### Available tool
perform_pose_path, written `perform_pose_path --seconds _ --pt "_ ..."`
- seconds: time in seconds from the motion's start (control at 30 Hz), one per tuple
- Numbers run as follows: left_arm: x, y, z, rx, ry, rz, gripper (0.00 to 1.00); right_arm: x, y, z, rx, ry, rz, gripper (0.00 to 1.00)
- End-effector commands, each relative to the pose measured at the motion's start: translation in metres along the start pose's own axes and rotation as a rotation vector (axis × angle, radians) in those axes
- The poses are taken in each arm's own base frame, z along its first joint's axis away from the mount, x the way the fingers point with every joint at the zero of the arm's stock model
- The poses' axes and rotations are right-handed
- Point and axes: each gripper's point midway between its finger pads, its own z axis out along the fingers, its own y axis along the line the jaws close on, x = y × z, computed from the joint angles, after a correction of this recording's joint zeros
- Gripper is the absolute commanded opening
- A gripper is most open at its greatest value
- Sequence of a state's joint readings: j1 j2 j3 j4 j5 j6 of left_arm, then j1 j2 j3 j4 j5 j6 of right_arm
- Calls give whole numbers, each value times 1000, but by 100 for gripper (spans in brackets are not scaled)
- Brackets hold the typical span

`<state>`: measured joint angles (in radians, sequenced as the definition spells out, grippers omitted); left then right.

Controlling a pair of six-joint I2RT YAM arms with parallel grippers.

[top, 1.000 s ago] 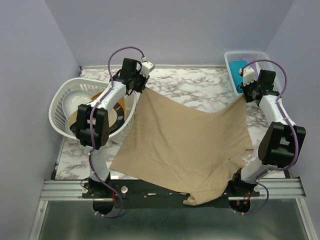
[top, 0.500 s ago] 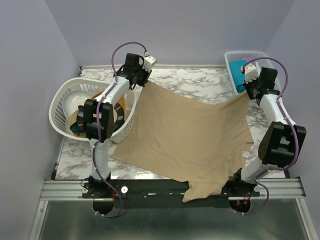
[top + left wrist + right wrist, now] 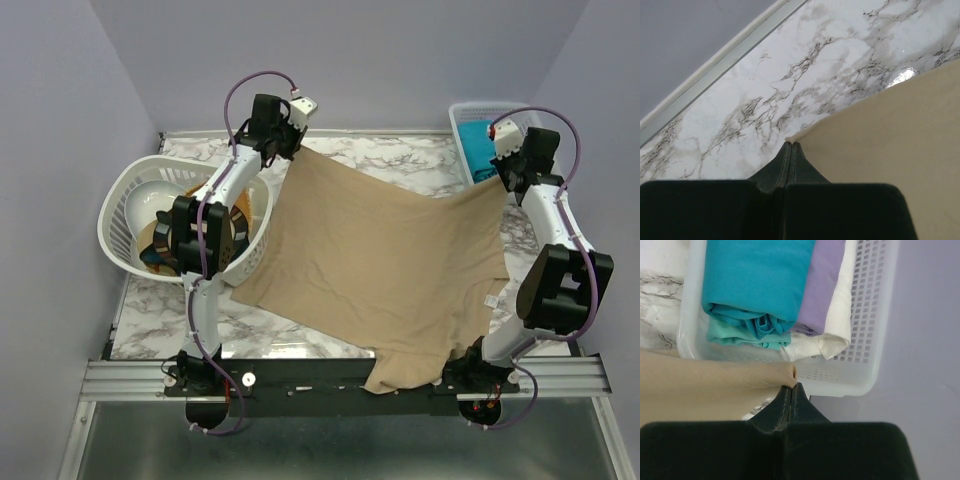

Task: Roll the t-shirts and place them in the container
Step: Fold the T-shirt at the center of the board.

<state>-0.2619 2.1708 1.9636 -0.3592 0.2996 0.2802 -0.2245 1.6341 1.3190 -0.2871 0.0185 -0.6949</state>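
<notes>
Pinching hard at both far corners now: the left gripper (image 3: pixel 791 145) has its jaws pressed fully together on the far-left corner of the beige t-shirt (image 3: pixel 380 260), and from the left wrist you can see just a small fold of tan cloth poking out at the fingertips, above the marble table (image 3: pixel 380 160). Over on the other side the right gripper (image 3: pixel 792 386) is closed just as tight on the far-right corner, with a little rolled lip of hem showing right at the tips. From overhead, the shirt is spread between the two arms like a sheet, its far edge sagging a touch in the middle. The body lies across the centre of the table. The near part spills over the front edge and onto the black rail between the arm bases.

To the left, the round white basket (image 3: pixel 120 200) sits just beside the shirt's left edge. At the far right corner, the rectangular lattice basket (image 3: pixel 860 370) holds three rolled shirts side by side: the teal t-shirt (image 3: pixel 755 275), the lilac t-shirt (image 3: pixel 822 285) and the white t-shirt (image 3: pixel 840 300). The right gripper's pinched corner hangs just in front of that basket's near wall
</notes>
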Motion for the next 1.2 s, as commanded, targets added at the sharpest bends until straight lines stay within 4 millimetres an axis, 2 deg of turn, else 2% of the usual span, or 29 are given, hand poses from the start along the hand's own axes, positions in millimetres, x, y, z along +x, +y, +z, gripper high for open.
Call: perform_pose_path --seconds 0.0,0.07,0.13,0.17,0.23,0.27,0.3,0.37,0.43,0.47,0.5,0.57,0.6,0.63,0.8,0.83,1.0,1.17 --pt "-8 -1 1 31 -38 -14 0 5 -6 -18 7 42 -22 0" --pt "-9 -5 -2 46 -46 -26 0 14 1 -27 -13 80 -9 0" --pt "-21 -7 -13 50 -77 -23 0 16 4 -41 -31 89 5 0" --pt "-19 -9 -15 61 -76 -25 0 24 14 -46 -64 113 18 0" --pt "-26 -12 -26 66 -87 -20 0 25 16 -59 -69 109 30 0" --pt "-24 -14 -28 72 -78 -23 0 29 23 -65 -91 120 36 0" --pt "-30 -14 -36 70 -91 -20 0 35 31 -68 -107 131 34 0" --pt "-28 -16 -42 77 -83 -17 0 33 34 -84 -102 108 16 0" --pt "-25 -19 -49 83 -70 -13 0 35 46 -93 -109 86 -1 0" --pt "-24 -19 -50 82 -68 -10 0 31 46 -104 -100 64 -8 0" --pt "-24 -19 -53 81 -67 -1 0 29 55 -109 -119 57 -17 1" --pt "-21 -19 -56 86 -57 0 0 38 72 -119 -160 79 -28 0" --pt "-21 -18 -59 90 -56 5 0 35 76 -127 -162 56 -39 0" --pt "-19 -19 -61 107 -49 16 0 41 84 -130 -175 65 -46 0" --pt "-18 -20 -76 176 -28 93 0 52 93 -147 -174 67 -46 0" --pt "-9 -24 -80 204 8 100 0 53 94 -152 -172 61 -44 0" --pt "-2 -25 -85 271 54 189 0 61 101 -163 -186 52 -52 0" --pt "17 -39 -89 376 131 207 0 74 109 -176 -219 75 -88 0"
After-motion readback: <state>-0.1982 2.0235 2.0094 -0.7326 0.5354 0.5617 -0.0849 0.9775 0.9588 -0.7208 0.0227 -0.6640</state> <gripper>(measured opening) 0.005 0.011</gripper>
